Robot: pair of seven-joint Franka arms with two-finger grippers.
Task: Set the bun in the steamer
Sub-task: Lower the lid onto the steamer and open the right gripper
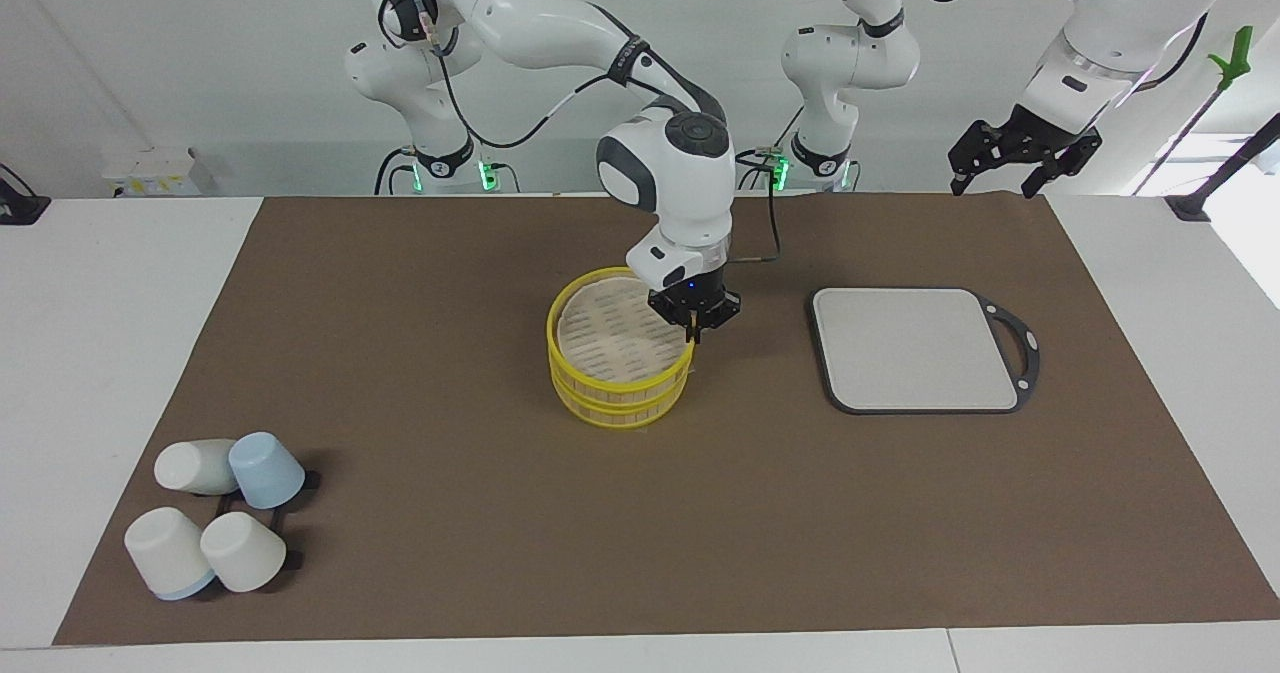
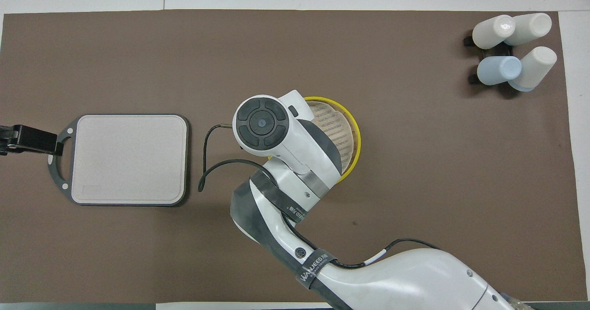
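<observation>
Yellow-rimmed steamer (image 1: 620, 358) mid-mat; bun prob. hidden.

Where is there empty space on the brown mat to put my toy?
Bare mat lies between the steamer and the grey board, and between the steamer and the cups. It is crowded at the steamer, where the right claw hangs over its rim. The left claw waits up high.

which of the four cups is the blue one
The light blue cup, among the four cups, is one of the two nearer the robots, beside a white cup; the other three are white.
</observation>
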